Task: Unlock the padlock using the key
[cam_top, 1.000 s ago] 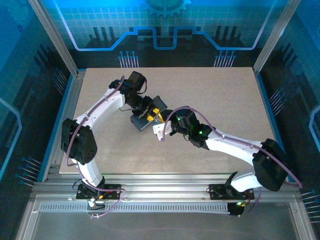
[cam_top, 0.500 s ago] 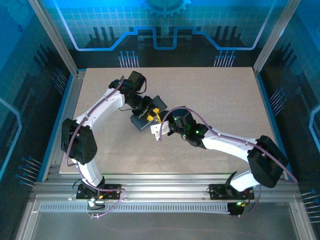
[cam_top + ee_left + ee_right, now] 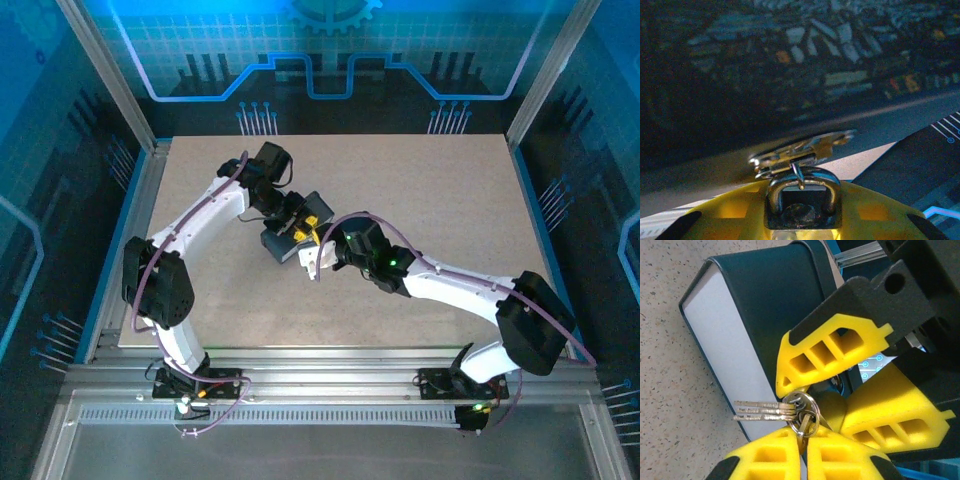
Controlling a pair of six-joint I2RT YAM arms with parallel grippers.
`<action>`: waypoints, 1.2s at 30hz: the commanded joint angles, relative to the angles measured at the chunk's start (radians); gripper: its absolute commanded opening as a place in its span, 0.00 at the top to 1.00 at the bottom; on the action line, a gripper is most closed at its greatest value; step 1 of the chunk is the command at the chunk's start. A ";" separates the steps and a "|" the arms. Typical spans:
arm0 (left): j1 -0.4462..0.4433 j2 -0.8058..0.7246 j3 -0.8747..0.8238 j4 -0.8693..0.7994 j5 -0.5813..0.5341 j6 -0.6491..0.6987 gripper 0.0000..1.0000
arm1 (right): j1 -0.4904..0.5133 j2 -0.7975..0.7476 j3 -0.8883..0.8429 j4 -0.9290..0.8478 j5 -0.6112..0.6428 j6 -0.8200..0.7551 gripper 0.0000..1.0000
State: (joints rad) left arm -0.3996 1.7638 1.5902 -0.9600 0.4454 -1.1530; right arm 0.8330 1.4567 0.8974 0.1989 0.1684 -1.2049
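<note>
So: tin hangs above the table; left gripper sits at the tin's edge, fingers clamped around the padlock; right gripper is just beside it, fingers pressed together, pinching the key right by the padlock; spare keys on the ring stick out across the tin's pale side.

Glossy metal padlock, brassy key, matt table
</note>
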 commanded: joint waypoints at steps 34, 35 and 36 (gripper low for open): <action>-0.025 -0.066 -0.059 0.114 0.045 -0.082 1.00 | -0.055 -0.095 0.038 0.027 -0.199 1.346 1.00; -0.027 -0.067 -0.058 0.116 0.043 -0.083 1.00 | -0.064 -0.091 0.045 0.019 -0.221 1.398 1.00; -0.029 -0.064 -0.055 0.116 0.040 -0.084 1.00 | -0.072 -0.089 0.053 0.013 -0.251 1.446 1.00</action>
State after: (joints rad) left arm -0.4068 1.7222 1.5341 -0.8513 0.4786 -1.2369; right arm 0.7795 1.4105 0.9066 0.1318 0.0380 0.0170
